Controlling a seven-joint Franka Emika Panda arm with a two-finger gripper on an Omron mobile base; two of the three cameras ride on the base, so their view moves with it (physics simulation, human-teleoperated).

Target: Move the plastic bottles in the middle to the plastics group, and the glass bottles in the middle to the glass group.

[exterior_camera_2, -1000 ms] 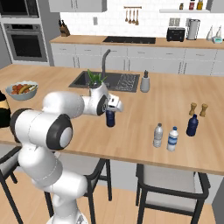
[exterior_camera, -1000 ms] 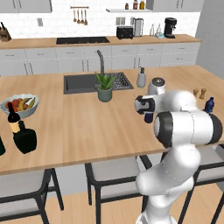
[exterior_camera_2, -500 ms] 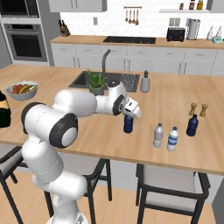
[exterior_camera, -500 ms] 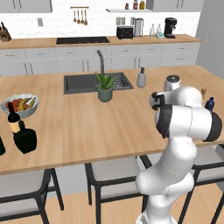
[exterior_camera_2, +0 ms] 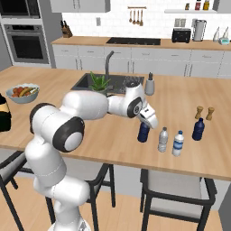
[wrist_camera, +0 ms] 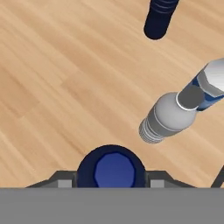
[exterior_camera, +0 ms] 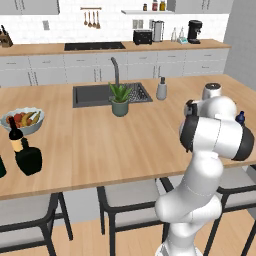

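The robot's gripper (exterior_camera_2: 145,127) pinches the dark navy bottle (exterior_camera_2: 143,132) by its top, its 2 fingers closed against either side of the navy body below the blue cap (seen from above in the hand view (wrist_camera: 111,169)). The bottle is held in the air near the front edge of the wooden worktop (exterior_camera_2: 113,140), toward its right end. Just beside it stand the clear greyish bottle (exterior_camera_2: 163,140) and the blue-topped bottle with a pale body (exterior_camera_2: 178,143). At the worktop's far left, the squat black flask (exterior_camera: 28,157) sits close to the tall wine bottle (exterior_camera: 15,135) and the fruit bowl (exterior_camera: 22,121).
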